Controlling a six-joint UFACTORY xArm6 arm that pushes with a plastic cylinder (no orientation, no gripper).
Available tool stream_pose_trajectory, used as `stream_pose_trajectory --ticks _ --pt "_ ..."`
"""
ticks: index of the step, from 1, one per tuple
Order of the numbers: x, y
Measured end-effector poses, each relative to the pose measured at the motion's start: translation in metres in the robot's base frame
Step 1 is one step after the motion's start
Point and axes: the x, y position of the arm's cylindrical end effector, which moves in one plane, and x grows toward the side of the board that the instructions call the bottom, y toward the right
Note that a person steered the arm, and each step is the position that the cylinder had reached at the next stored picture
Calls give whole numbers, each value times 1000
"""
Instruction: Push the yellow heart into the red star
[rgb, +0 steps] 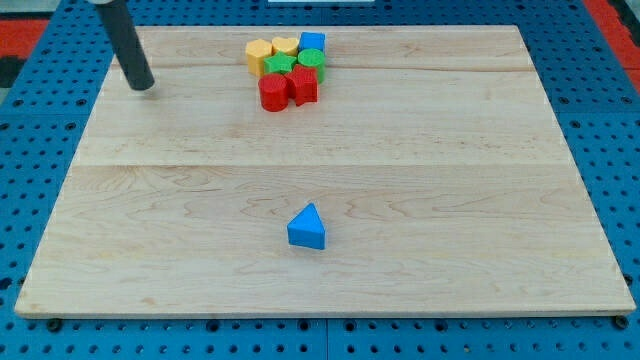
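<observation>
The yellow heart (285, 47) sits at the top of a tight cluster of blocks near the view's top centre. The red star (303, 86) is at the cluster's lower right. A green star (280, 66) and a green round block (309, 60) lie between the heart and the red star. My tip (142, 86) rests on the board far to the left of the cluster, touching no block.
In the same cluster are a yellow hexagon (258, 53) left of the heart, a blue cube (313, 42) to the heart's right, and a red round block (272, 94) left of the red star. A blue triangle (307, 228) stands alone lower centre on the wooden board (450, 200).
</observation>
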Motion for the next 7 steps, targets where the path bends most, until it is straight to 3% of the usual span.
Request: stream_pose_trajectory --ticks 2,3,5,7 --pt "-72 87" --pt "-95 97" --pt "-56 209" --pt "-61 213"
